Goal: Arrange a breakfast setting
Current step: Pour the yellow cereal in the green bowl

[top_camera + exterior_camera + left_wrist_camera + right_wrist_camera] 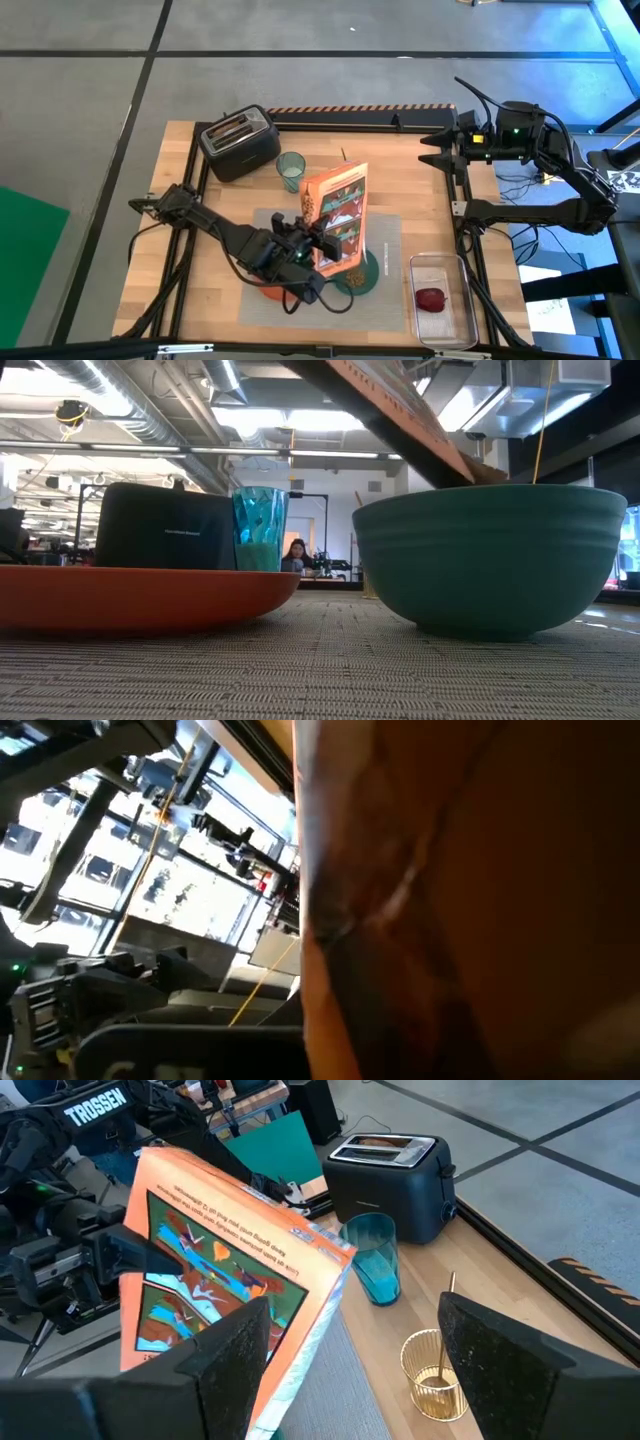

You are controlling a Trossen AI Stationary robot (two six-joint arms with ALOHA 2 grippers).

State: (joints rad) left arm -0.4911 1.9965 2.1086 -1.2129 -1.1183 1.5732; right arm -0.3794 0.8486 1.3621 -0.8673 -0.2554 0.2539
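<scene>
My left gripper (312, 242) is shut on an orange cereal box (338, 215), which also shows in the right wrist view (215, 1280). The box is tipped over the teal bowl (368, 272), (490, 555), with brown pieces (352, 277) below its low end. The bowl and the orange plate (140, 595) rest on the grey placemat (385, 235). The green-tinted glass (291, 170) stands by the black toaster (240, 143), which holds toast (385, 1142). A gold holder with a thin gold handle (437, 1370) stands nearby. The red fruit (431, 298) lies in the clear tub. My right gripper (365, 1380) is open at the far right. My left gripper pinches the cereal box between its two fingers, one finger (135, 1248) lying across the printed front face (190, 1255) near the box's side edge. The fingers come about level from the table's left. The box is lifted clear, turned print upside down and slanted, its low end (465, 468) just above the bowl's rim.
The clear plastic tub (455, 325) sits at the near right corner. The toaster is at the far left. A black frame rail (350, 120) runs along the far edge. My right arm (540, 210) waits beyond the table's right edge. A person (296, 555) sits far behind.
</scene>
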